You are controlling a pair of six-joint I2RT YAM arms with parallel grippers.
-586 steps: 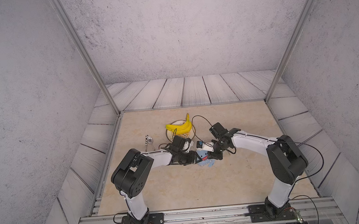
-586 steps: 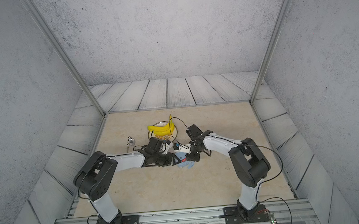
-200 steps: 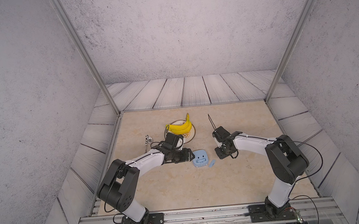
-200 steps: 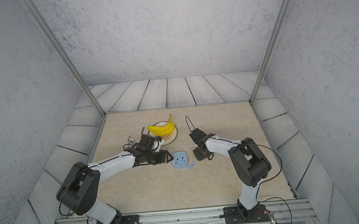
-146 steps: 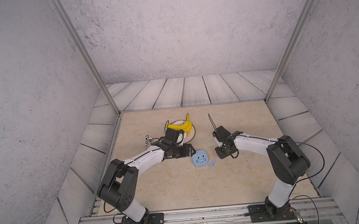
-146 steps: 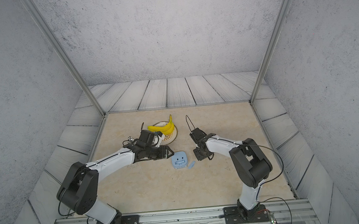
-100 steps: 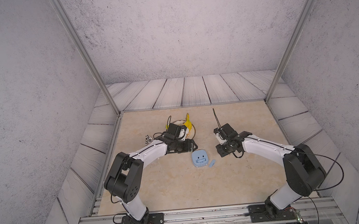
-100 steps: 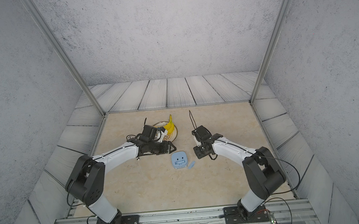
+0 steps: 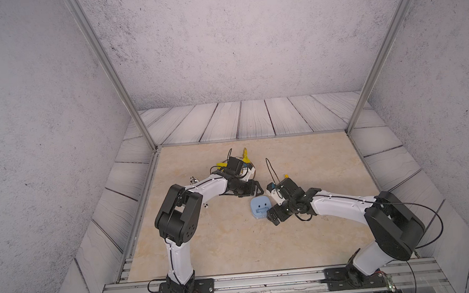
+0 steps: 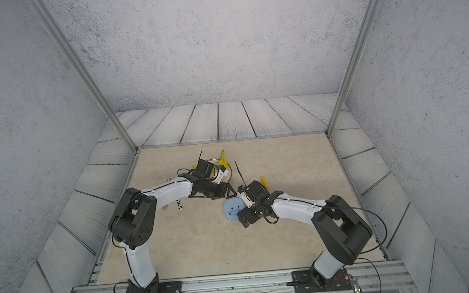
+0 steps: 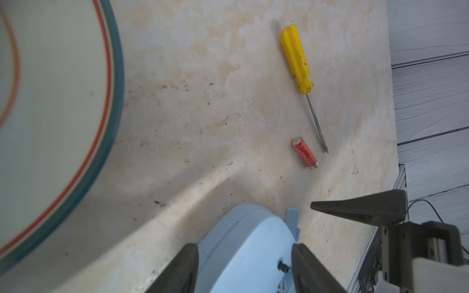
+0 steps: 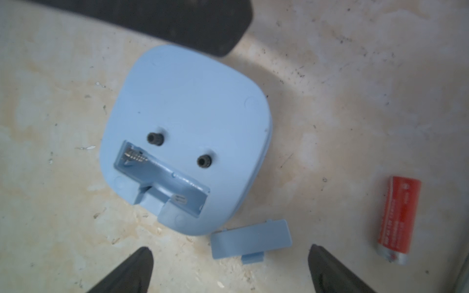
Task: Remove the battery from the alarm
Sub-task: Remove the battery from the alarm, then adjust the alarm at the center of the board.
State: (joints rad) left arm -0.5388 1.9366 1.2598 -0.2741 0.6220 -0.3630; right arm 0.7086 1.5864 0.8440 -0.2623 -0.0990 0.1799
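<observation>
Hidden in both top views: battery (image 12: 398, 220), lying on the table (image 12: 355, 76) beside the face-down alarm (image 12: 185, 101) and loose cover (image 12: 251, 238). Cut off by the frame: plate (image 11: 116, 76). Spread apart and empty: left gripper (image 11: 243, 247) and right gripper (image 12: 230, 248).

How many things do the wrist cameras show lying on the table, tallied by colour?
Light blue: 2, the alarm and its battery cover
Red: 1, the battery
Yellow-handled: 1, the screwdriver
White with striped rim: 1, the plate
Total: 5
</observation>
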